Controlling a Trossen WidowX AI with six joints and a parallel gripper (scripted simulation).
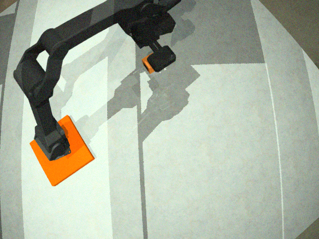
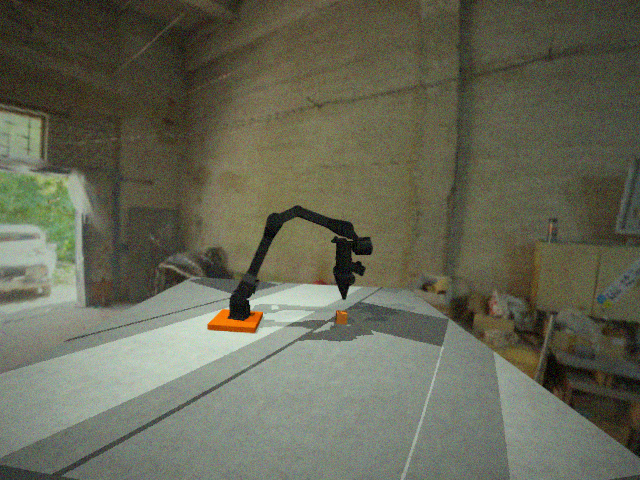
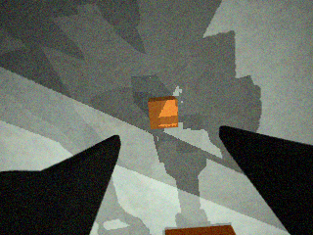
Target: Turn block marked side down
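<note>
The small orange block (image 1: 149, 67) (image 2: 341, 317) (image 3: 162, 114) rests on the table under the gripper, partly hidden by a finger in the top view. A dark patch shows on its side that faces the lower left there, towards the arm's base. Its upper face looks plain orange with shadow across it in the wrist view. My gripper (image 2: 343, 297) (image 3: 168, 135) is open and empty. It points down and hangs above the block with a gap, fingers wide apart. In the wrist view the block lies between the finger lines, a little beyond the tips.
The arm stands on a flat orange base plate (image 1: 74, 164) (image 2: 219, 326) (image 3: 201, 231), to the left of the block in the top and exterior views. The grey and white patterned table (image 1: 206, 154) (image 2: 310, 413) carries shadows of the arm around the block.
</note>
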